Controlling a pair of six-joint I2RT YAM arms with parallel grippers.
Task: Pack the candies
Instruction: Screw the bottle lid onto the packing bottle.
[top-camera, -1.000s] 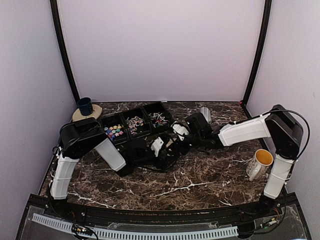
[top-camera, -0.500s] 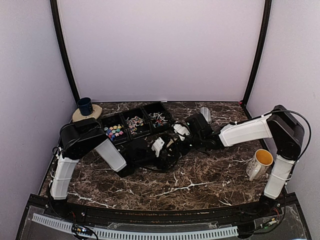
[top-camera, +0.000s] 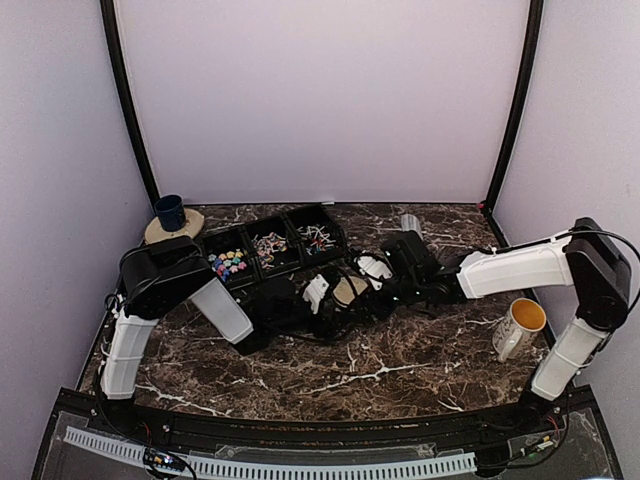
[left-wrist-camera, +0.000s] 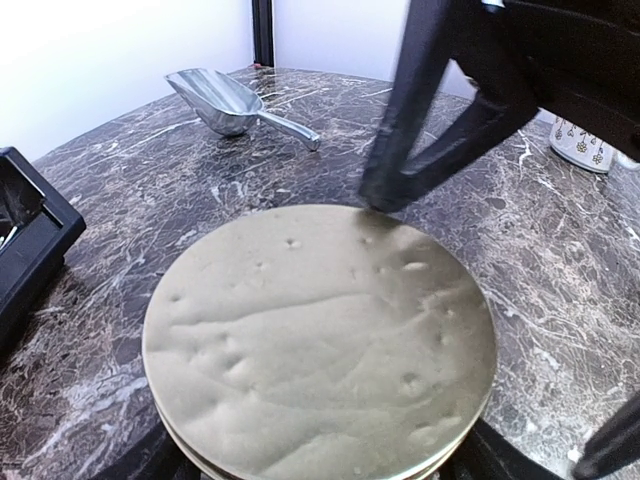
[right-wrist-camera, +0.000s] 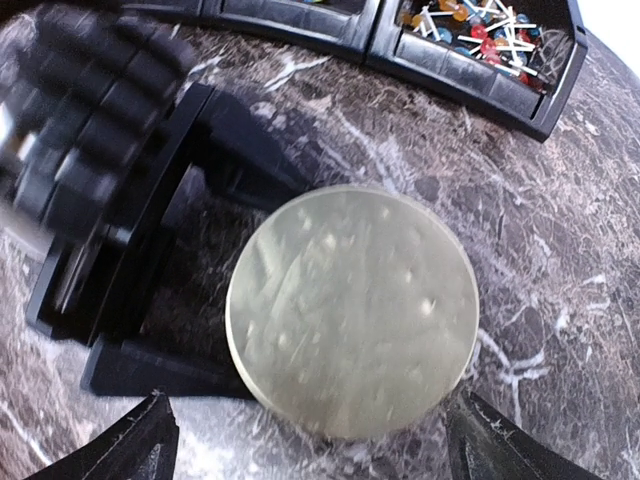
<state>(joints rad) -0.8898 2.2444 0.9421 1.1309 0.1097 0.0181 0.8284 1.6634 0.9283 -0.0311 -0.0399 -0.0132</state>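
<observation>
The candies lie in a black three-part tray at the back left: bright ones, pinkish ones, pale ones. The pale ones also show in the right wrist view. A round tan lid sits mid-table, and it shows too in the left wrist view and the right wrist view. My left gripper has a finger on either side of the lid and grips it. My right gripper hangs open just right of and above the lid, empty.
A metal scoop lies behind the lid. A white mug stands at the right. A blue cup sits on a tan coaster at the back left. The tray's corner is close to the left gripper.
My right gripper has drawn back to the right off the lid, which now shows uncovered. The right arm has moved to the right. The left arm has not moved.
</observation>
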